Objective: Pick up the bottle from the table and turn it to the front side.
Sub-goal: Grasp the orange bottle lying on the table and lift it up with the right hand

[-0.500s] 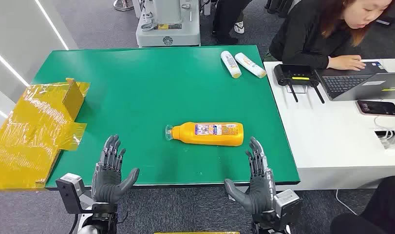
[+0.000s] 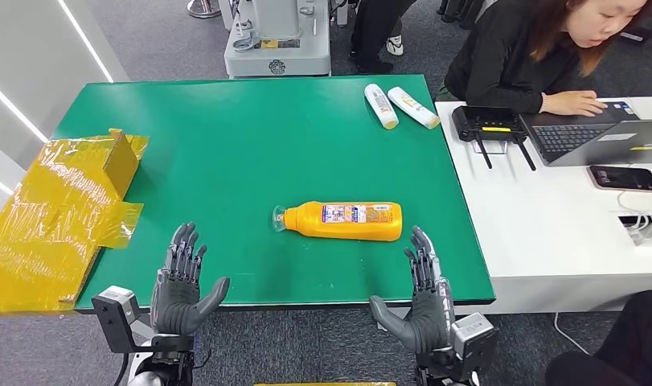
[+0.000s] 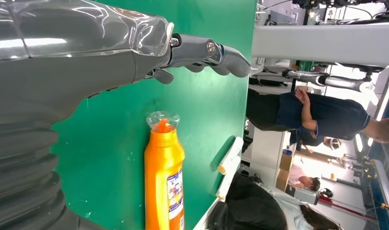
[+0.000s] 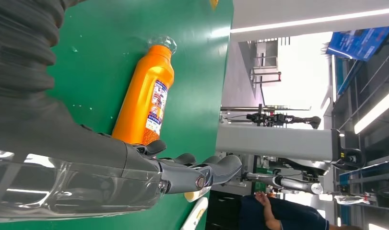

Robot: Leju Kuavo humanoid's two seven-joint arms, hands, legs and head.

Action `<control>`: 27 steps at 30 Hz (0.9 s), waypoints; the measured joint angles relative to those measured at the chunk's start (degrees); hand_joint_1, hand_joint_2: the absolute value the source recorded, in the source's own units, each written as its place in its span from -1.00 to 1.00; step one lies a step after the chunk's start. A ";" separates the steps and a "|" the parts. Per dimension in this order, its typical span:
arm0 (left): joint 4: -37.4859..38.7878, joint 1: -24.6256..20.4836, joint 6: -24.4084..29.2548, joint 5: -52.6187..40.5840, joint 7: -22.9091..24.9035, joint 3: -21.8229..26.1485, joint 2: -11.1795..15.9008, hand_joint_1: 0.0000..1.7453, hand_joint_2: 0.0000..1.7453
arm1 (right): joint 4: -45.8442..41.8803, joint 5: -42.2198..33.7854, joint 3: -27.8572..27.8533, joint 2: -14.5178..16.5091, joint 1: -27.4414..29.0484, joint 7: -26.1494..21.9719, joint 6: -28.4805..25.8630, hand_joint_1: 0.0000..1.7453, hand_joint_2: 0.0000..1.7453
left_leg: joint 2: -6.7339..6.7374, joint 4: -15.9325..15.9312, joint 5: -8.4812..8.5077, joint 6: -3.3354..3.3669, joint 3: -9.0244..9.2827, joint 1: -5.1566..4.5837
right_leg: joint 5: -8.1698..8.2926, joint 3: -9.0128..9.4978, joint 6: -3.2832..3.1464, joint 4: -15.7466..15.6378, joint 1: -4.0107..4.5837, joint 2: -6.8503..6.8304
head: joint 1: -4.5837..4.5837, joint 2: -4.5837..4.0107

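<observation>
Orange plastic bottle [image 2: 342, 220] is lying on its side near the middle of the green table [image 2: 226, 145], clear cap pointing toward the robot's left, label strip facing up. The left hand [image 2: 180, 283] and right hand [image 2: 419, 296] are hovering at the table's near edge, fingers spread and holding nothing. The right hand is sitting just beside the bottle's base, so it looks best placed to wrap the body mid-length, away from the slippery cap, before lifting and rotating. Open green surface is lying all around the bottle. A yellow wrapped box [image 2: 57, 213] is overhanging the left edge; two white tubes [image 2: 399, 105] are resting near the far right corner.
</observation>
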 joint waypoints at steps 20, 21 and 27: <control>1.32 -2.53 -1.92 -0.81 -0.39 -0.69 -0.44 -1.00 1.00 | 3.83 16.88 -0.32 -3.17 -7.16 3.26 -5.54 -1.00 1.00 | 0.03 0.03 0.02 0.01 0.02 -0.01 | 0.07 0.01 0.02 -0.01 -0.01 0.05 | 0.01 0.01; 1.75 -3.08 -2.18 -0.73 -0.45 -0.97 -0.44 -1.00 1.00 | 5.03 17.98 -0.32 -3.80 -8.77 4.96 -4.81 -1.00 1.00 | 0.03 0.03 0.03 0.02 0.02 -0.01 | 0.10 0.01 0.02 -0.01 -0.01 0.05 | 0.00 0.00; 5.05 -6.40 -3.19 0.45 -1.17 -2.14 -0.26 -1.00 1.00 | 16.20 19.40 0.56 -6.06 -18.45 8.37 -0.72 -1.00 1.00 | 0.02 0.07 0.08 0.03 0.02 -0.01 | 0.16 0.03 0.04 0.01 -0.01 0.04 | 0.01 0.00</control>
